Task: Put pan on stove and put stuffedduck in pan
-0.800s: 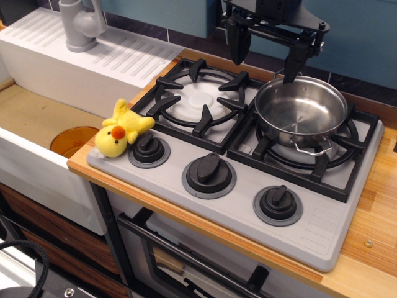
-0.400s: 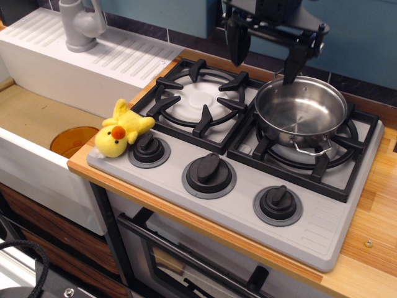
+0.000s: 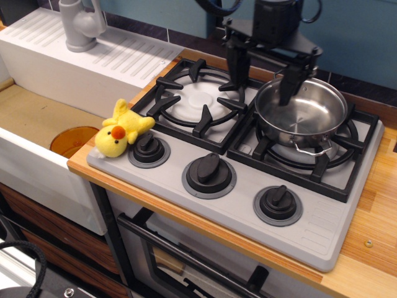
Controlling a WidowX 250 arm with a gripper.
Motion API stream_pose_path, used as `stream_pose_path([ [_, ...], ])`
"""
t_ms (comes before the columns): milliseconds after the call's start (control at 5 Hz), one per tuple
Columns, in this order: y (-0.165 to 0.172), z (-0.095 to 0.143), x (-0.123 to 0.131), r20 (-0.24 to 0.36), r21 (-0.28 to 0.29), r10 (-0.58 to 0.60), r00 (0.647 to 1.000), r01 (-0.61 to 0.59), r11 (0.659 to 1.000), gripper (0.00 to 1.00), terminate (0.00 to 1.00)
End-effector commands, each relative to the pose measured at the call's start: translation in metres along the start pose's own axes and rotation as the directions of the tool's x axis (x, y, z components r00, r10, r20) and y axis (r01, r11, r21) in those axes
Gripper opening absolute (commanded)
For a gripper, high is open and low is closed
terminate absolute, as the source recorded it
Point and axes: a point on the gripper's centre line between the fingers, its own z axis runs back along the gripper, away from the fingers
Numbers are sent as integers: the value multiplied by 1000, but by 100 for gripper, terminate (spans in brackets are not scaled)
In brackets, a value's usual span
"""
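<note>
The shiny steel pan [image 3: 302,114] sits on the right burner of the grey stove [image 3: 322,230]. My gripper [image 3: 260,77] hangs open over the pan's left rim. One finger [image 3: 234,67] is outside the pan above the left burner, and the other finger [image 3: 288,84] dips inside the pan. Nothing is held between them. The yellow stuffedduck [image 3: 120,131] lies on the stove's front left corner, beside the leftmost knob [image 3: 149,148], far from the gripper.
A white sink unit [image 3: 37,93] with a grey faucet [image 3: 80,25] stands to the left, with an orange disc [image 3: 71,139] in its basin. Two more black knobs [image 3: 209,172] line the stove front. A wooden counter [image 3: 372,223] runs to the right.
The gripper has dropped lower and shifted slightly toward the front, so its right finger now reaches into the pan. The pan and the duck have not moved.
</note>
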Motion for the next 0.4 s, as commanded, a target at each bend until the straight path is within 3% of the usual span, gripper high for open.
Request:
stream_pose_path([
  [0, 11, -7, 13, 108, -26, -16, 994, 19, 999, 100, 0],
  [200, 12, -11, 14, 129, -13, -14, 992, 15, 1000, 100, 0],
])
